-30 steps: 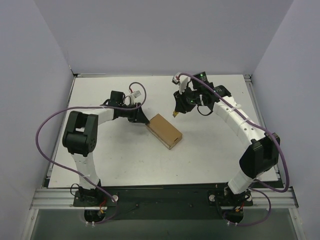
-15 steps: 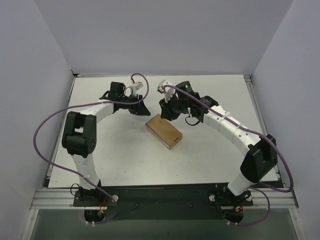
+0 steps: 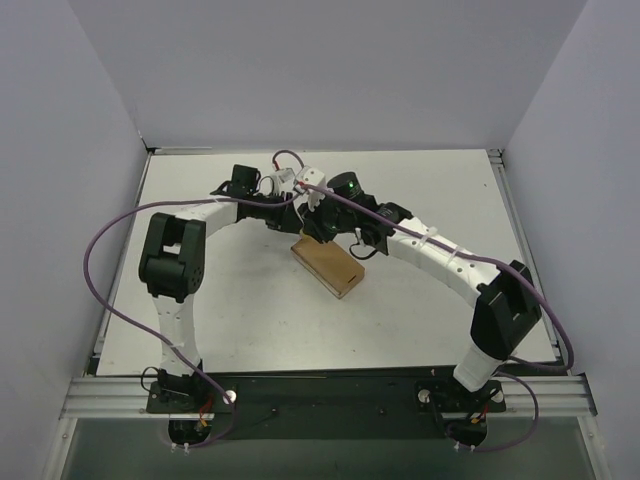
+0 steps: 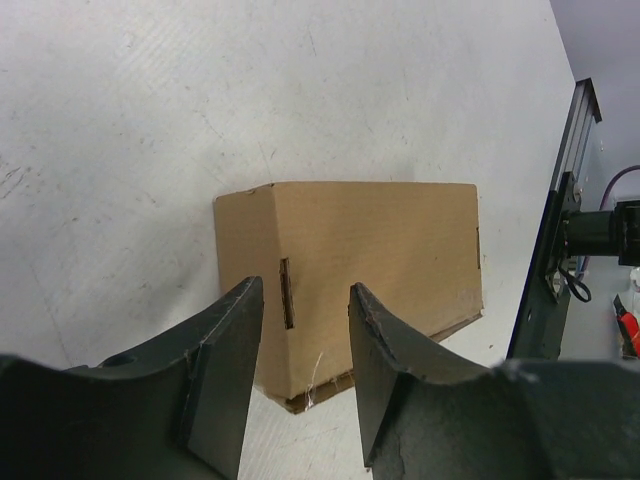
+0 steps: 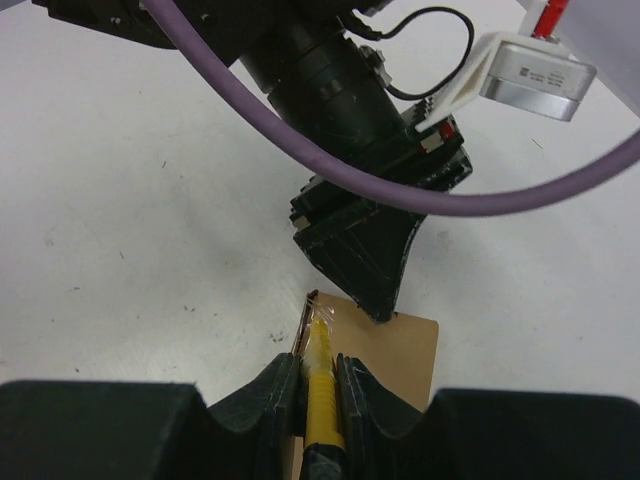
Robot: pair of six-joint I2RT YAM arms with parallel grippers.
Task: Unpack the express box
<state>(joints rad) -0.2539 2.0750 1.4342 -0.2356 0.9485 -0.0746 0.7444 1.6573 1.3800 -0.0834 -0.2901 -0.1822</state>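
The brown express box [image 3: 330,266] lies closed on the white table, slanting from back left to front right. My left gripper [image 3: 289,212] is open and empty just behind the box's far end. In the left wrist view the box [image 4: 360,262] lies just past the spread fingertips of this gripper [image 4: 304,292]. My right gripper [image 3: 316,232] is shut on the yellow-and-black utility knife [image 5: 322,392]. The knife's tip is above the box's [image 5: 398,352] far end. The left gripper's fingers [image 5: 362,258] hang just beyond it.
The two wrists are crowded together over the box's far end, with purple cables [image 3: 100,250] looping from both arms. Grey walls enclose the table [image 3: 200,310] on three sides. A metal rail [image 3: 320,392] runs along the front edge.
My right arm has swung left from the back right with the knife, down over the box's far end. My left gripper drew back from the box, then moved right behind it.
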